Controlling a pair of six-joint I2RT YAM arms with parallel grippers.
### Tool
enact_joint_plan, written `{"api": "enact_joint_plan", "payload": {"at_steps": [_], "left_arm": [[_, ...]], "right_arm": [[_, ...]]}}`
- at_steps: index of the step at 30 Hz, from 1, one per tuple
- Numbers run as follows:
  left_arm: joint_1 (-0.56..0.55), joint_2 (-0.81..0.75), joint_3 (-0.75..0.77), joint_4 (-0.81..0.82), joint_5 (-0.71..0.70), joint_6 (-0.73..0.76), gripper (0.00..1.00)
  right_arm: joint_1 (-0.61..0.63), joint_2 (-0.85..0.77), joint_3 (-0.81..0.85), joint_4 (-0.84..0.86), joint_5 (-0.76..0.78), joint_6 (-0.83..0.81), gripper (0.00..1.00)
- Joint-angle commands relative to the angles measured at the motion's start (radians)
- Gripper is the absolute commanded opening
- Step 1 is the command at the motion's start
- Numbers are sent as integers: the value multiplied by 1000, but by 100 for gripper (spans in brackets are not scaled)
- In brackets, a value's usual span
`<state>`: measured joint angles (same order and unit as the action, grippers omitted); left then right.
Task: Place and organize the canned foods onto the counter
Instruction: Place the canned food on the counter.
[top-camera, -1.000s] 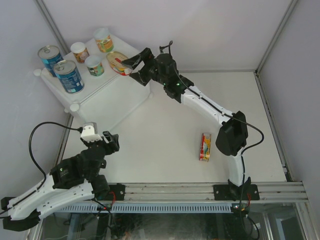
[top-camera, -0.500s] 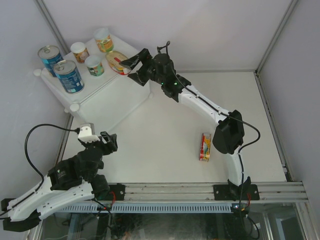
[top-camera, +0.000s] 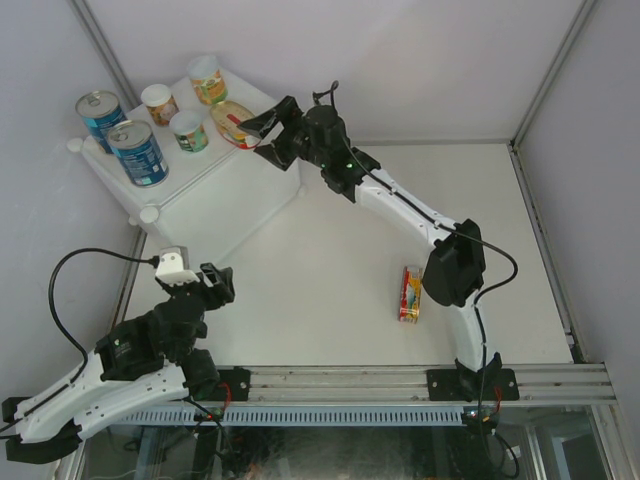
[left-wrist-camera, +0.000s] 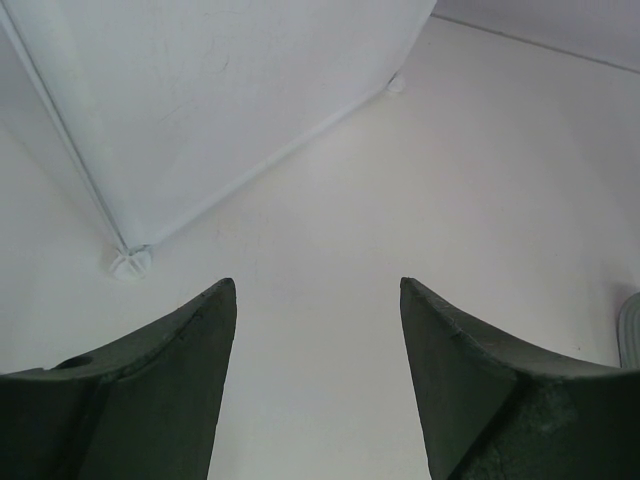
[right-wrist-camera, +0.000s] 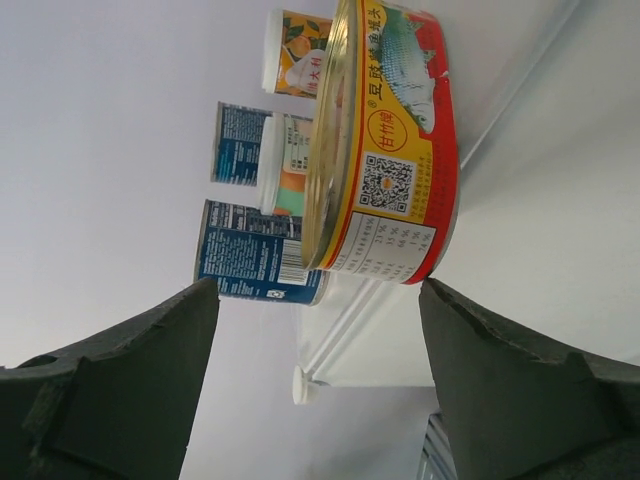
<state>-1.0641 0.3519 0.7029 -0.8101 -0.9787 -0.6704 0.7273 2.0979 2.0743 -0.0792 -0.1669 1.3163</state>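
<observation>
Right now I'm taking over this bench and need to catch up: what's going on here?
The right gripper reaches over the white box, jaws open and clear of a flat oval tin that rests on the box top. Two tall blue cans and three small cans stand on the box too. A second flat tin lies on the table beside the right arm. The left gripper hangs open over the table, holding nothing.

On the counter (top-camera: 215, 195) stand cans (top-camera: 137, 152); one tin (top-camera: 410, 293) lies on the tabletop (top-camera: 330, 260).
</observation>
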Motion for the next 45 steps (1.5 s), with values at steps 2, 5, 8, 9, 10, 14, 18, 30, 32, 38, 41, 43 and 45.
{"api": "enact_joint_plan", "payload": {"at_steps": [2, 5, 8, 9, 10, 14, 18, 30, 32, 38, 41, 43, 45], "left_arm": [[-3, -18, 9, 25, -36, 8, 71], [-2, -27, 5, 25, -49, 13, 71], [-3, -31, -1, 25, -52, 12, 71], [-2, -33, -4, 27, -52, 9, 72], [-3, -33, -7, 29, -49, 10, 72], [-3, -32, -5, 27, -54, 19, 72], [-3, -46, -17, 31, -54, 16, 72], [-3, -61, -33, 30, -52, 3, 72], [-3, -56, -32, 38, -50, 4, 72], [-2, -56, -33, 54, -40, 4, 72], [-3, -61, -29, 49, -40, 6, 72], [-4, -67, -29, 48, -36, 5, 72], [-3, -72, -31, 43, -34, 4, 72]], "right_arm": [[-5, 54, 110, 4, -12, -5, 79], [-5, 84, 167, -21, -13, -7, 78], [-6, 103, 183, -23, -14, -1, 77], [-8, 113, 193, -25, -15, 2, 77], [-8, 123, 206, -27, -19, 8, 77], [-6, 159, 264, -47, -24, 10, 75], [-9, 174, 278, -48, -25, 16, 67], [2, 161, 269, -65, -86, -8, 37], [6, 146, 255, -58, -90, -9, 36], [20, 131, 240, -47, -105, -1, 36], [29, 130, 236, -38, -113, 12, 36], [36, 130, 236, -36, -113, 14, 36], [41, 129, 237, -35, -109, 14, 36]]}}
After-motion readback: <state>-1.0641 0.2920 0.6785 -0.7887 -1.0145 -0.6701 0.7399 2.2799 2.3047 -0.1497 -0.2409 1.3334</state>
